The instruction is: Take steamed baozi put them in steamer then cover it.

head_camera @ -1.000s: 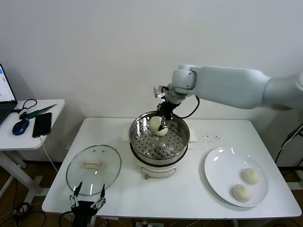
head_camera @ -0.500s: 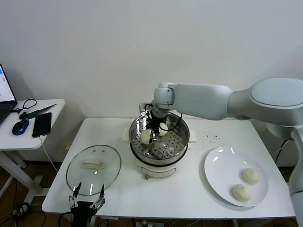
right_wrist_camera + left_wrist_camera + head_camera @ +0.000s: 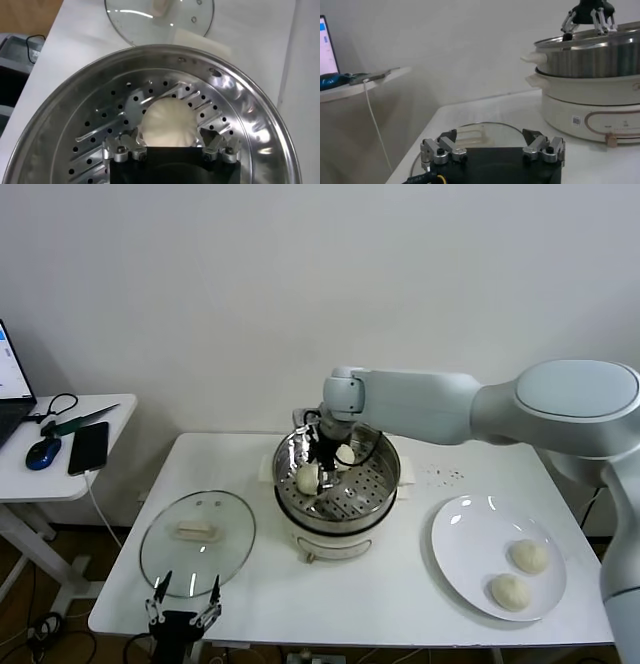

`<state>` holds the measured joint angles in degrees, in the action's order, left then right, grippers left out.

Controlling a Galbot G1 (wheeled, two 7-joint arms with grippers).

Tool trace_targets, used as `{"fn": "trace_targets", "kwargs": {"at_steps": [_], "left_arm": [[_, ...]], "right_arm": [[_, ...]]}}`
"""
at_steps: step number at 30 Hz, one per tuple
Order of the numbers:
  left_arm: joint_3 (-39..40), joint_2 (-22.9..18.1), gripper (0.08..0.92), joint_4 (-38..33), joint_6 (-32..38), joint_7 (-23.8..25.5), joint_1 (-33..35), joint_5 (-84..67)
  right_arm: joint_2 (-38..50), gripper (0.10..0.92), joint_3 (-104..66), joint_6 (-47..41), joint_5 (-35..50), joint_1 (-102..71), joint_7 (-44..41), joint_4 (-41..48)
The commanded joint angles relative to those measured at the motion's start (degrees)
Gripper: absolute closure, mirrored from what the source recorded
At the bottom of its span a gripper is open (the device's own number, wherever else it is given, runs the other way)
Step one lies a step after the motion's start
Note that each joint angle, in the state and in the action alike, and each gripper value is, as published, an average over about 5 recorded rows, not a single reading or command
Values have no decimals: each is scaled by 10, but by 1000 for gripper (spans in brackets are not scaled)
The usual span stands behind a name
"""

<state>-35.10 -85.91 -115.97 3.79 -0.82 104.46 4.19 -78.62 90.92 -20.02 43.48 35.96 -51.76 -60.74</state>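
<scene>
Count from my feed: two baozi (image 3: 520, 574) left on the plate (image 3: 460, 559), two in the steamer (image 3: 337, 489), one lid (image 3: 197, 539) flat on the tabletop (image 3: 400, 604). Since half a second ago, my right end effector (image 3: 318, 467) has let go; its fingers now stand spread wide around a bun (image 3: 165, 127) sitting on the tray. The other bun (image 3: 346, 454) sits just behind. My left end effector (image 3: 492, 149) hangs open, empty, near the lid.
</scene>
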Motion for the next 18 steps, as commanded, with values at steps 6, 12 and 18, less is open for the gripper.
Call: {"fn": "trace_targets", "kwargs": {"at_steps": [6, 12, 18], "left_arm": [[0, 0, 177, -3, -1, -3, 2, 0], [-6, -1, 177, -8, -3, -6, 3, -5], [-10, -2, 177, -10, -5, -7, 6, -5]], "right_arm": [[151, 203, -6, 20, -12, 105, -62, -105], [266, 203, 12, 27, -57, 152, -77, -193], [398, 203, 8, 28, -161, 141, -98, -276]]}}
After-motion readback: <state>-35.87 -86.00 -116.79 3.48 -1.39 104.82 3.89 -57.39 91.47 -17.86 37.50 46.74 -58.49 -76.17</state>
